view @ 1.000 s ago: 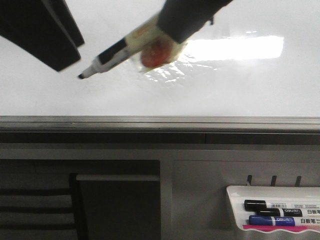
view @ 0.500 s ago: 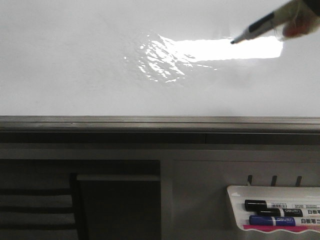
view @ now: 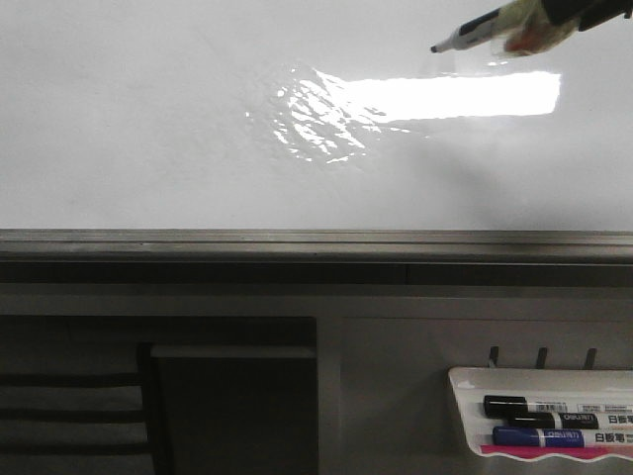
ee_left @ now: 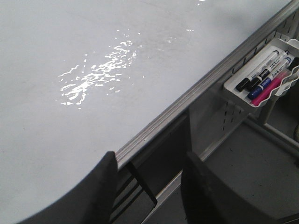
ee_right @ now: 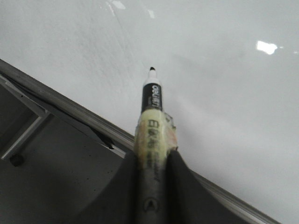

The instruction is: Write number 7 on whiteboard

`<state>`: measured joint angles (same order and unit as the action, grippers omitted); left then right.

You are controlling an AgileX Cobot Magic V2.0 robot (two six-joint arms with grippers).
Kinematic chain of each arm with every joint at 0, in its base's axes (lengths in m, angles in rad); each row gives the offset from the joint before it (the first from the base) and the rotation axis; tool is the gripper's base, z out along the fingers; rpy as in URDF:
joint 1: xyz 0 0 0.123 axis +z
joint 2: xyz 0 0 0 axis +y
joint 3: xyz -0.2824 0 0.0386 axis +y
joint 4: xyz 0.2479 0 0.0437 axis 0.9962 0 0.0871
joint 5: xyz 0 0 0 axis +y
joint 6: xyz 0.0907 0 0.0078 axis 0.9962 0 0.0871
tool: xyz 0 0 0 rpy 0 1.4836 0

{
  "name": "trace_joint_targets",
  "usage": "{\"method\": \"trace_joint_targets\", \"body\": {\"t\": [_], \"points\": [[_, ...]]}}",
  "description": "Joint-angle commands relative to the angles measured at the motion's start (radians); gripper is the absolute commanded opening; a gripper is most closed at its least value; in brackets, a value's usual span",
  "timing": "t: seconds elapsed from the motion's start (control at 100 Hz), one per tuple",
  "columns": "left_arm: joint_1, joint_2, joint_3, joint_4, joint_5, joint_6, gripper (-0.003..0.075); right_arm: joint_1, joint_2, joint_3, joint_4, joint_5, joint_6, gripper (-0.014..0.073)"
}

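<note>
Glossy white whiteboard (view: 148, 119) looks blank, my right claw (ee_right: 152, 161) clamped on the taped black marker (ee_right: 151, 93), so glare could misjudge contact.

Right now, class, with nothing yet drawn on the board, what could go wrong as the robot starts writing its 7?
1. The uncapped black marker with yellowish tape is held between the right gripper's fingers; pressing on the glossy white whiteboard might make it slip or tilt.
2. Its tip sits near the board's upper right in the front view, so the 7 might run out of frame.
3. The bright glare patch just below could hide thin strokes from the camera.
</note>
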<state>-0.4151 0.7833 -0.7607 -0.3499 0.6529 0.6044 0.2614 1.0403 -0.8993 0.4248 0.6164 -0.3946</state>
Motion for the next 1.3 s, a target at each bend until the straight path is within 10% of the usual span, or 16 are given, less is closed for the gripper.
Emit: {"method": "trace_joint_targets", "body": {"t": [0.0, 1.29], "points": [[0.003, -0.006, -0.026, -0.029, -0.089, -0.014, 0.0293, -0.005, 0.043, -0.074, 0.039, -0.026, -0.011, -0.0064], [0.003, -0.004, -0.026, -0.029, -0.12, -0.014, 0.0293, -0.074, 0.15, -0.02, 0.019, 0.0, -0.018, -0.0064]]}}
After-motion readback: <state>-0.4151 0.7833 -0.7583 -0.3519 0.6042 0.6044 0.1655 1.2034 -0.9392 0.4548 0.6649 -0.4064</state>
